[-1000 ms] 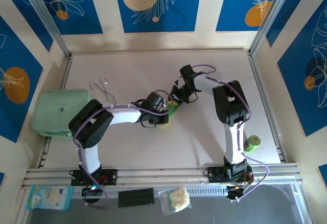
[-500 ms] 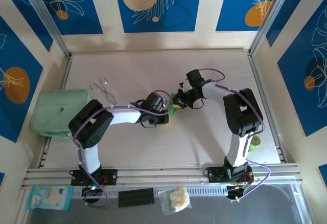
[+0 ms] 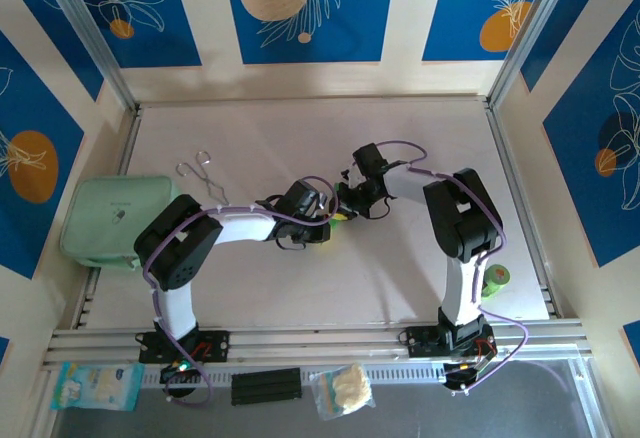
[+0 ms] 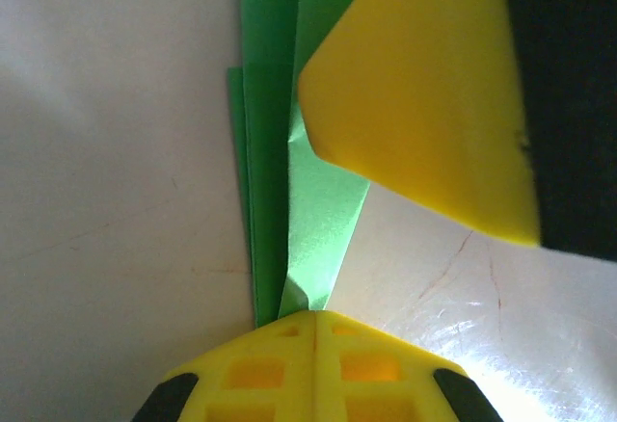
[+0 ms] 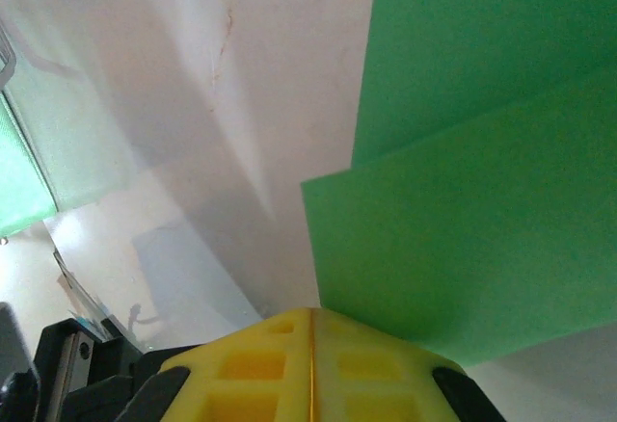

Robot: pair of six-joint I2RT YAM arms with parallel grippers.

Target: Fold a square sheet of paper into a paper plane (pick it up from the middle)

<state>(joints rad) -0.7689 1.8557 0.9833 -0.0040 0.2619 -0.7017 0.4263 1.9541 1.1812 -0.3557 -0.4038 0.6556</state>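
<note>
The sheet of paper (image 4: pixel 265 152) lies at the middle of the surface (image 3: pixel 250 288), already creased into long overlapping layers of bright green, and both arms meet over it. The left tool (image 4: pixel 313 321) is clenched, its yellow fingers closed to a thin seam, and the narrow end of the paper runs straight into that seam. I judge it is pinching the fold to keep the layers from springing open.

A broad yellow finger (image 4: pixel 424 94) of the right tool (image 5: pixel 311 318) bears on the paper from the far side, most likely to flatten a crease or pin a flap. In its own wrist view those fingers are also closed together, with two green layers spreading out just ahead of them. Whether any paper is nipped between them I cannot tell, since the edge disappears under the fingertips.

The mint pouch (image 3: pixel 110 220) sits well apart at the left edge and the small green roll (image 3: pixel 495 278) at the right, both clear of the folding. The pouch carries a small dark mark, too small to read, and the paper is plain.
</note>
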